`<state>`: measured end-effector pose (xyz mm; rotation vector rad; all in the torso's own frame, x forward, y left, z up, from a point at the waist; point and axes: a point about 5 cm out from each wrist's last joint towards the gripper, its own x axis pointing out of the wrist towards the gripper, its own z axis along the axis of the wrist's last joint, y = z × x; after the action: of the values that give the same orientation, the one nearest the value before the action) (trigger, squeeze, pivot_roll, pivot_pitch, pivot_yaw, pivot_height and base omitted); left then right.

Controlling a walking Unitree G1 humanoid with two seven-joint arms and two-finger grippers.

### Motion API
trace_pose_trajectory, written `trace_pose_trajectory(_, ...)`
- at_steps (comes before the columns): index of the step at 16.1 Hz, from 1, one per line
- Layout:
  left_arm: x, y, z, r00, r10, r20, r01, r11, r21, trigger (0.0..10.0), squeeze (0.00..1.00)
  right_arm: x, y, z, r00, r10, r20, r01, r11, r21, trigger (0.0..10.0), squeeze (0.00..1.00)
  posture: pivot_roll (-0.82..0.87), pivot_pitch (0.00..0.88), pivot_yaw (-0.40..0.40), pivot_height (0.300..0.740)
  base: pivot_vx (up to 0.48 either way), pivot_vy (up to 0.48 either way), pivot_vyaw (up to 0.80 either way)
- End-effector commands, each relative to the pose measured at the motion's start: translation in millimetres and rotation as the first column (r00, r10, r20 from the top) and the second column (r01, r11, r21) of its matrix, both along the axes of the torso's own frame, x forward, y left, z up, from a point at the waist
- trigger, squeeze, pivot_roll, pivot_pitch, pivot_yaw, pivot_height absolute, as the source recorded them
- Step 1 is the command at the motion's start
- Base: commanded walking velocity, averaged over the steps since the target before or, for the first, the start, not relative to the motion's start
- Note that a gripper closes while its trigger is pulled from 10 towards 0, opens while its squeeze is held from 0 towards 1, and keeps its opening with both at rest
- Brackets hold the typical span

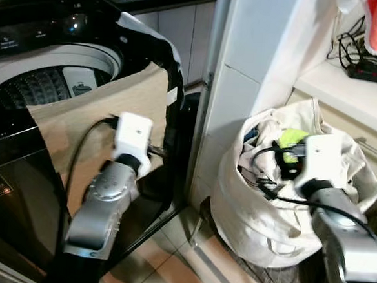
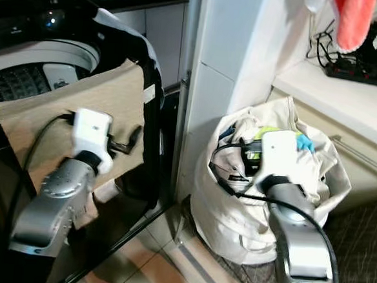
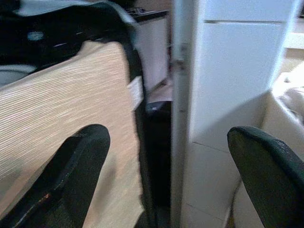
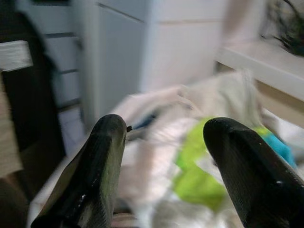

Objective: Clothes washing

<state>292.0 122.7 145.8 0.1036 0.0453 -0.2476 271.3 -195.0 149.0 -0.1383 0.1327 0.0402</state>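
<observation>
Hovering wide open and empty over the white laundry bag (image 1: 262, 205) of clothes on the floor, the right gripper (image 4: 164, 156) faces it, while the left gripper (image 3: 166, 166), also open, hangs beside the beige cloth (image 1: 105, 123) draped over the washing machine (image 1: 18, 168).

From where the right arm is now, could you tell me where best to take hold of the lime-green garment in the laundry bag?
Grip the bunched fold of the lime-green garment on top of the pile, coming straight down through the laundry bag's open mouth. It lies uppermost, crumpled enough to pinch, and the open right end effector already frames it.
</observation>
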Motion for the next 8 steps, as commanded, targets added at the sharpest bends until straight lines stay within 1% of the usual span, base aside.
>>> trace_pose_trajectory(1,4.2,-3.5,9,0.999,-0.021,0.044,0.021,1.0,0.0,10.0,0.0,0.3,-5.7,4,0.999,-0.033,0.009,0.033,0.999,0.022,10.0,0.0,-0.04,0.0,0.017,0.74,0.0,0.0,0.0)
trace_pose_trajectory(2,6.0,-4.4,7,0.999,-0.015,0.036,0.016,1.0,-0.025,10.0,0.0,1.5,-13.3,2,0.996,-0.087,-0.001,0.087,0.996,-0.002,10.0,0.0,-0.04,0.0,0.012,0.74,0.0,0.0,0.0)
trace_pose_trajectory(3,5.7,-4.3,8,0.999,-0.022,0.046,0.024,0.999,-0.046,10.0,0.0,3.1,-13.1,5,0.997,-0.082,0.007,0.082,0.997,0.005,10.0,0.0,-0.05,0.0,0.021,0.74,0.0,0.0,0.0)
trace_pose_trajectory(4,6.8,-2.0,8,0.999,-0.007,0.05,0.01,0.998,-0.066,10.0,0.0,5.7,-12.3,8,0.998,-0.063,0.016,0.064,0.998,-0.009,10.0,0.0,-0.06,0.0,0.022,0.74,0.0,0.0,0.0)
trace_pose_trajectory(5,8.1,-0.4,8,0.999,0.001,0.051,0.003,0.997,-0.077,10.0,0.0,7.9,-9.6,6,1.0,-0.024,0.0,0.024,1.0,-0.002,10.0,0.0,-0.04,0.0,0.0,0.74,0.0,0.0,0.0)
trace_pose_trajectory(6,7.9,-0.1,9,0.999,-0.007,0.049,0.011,0.996,-0.09,10.0,0.0,9.0,-6.9,2,1.0,0.005,-0.028,-0.004,1.0,0.012,10.0,0.0,-0.04,0.0,-0.003,0.74,0.0,0.0,0.0)
trace_pose_trajectory(7,7.8,0.4,11,0.998,-0.021,0.053,0.026,0.996,-0.09,10.0,0.0,12.6,-1.2,-5,0.996,0.061,-0.062,-0.06,0.998,0.017,10.0,0.0,-0.03,0.0,-0.009,0.74,0.0,0.0,0.0)
trace_pose_trajectory(8,9.6,4.0,13,0.998,-0.012,0.065,0.017,0.997,-0.081,10.0,0.0,20.6,1.8,-12,0.992,0.079,-0.1,-0.078,0.997,0.006,10.0,0.0,-0.02,0.0,-0.016,0.74,0.0,0.0,0.0)
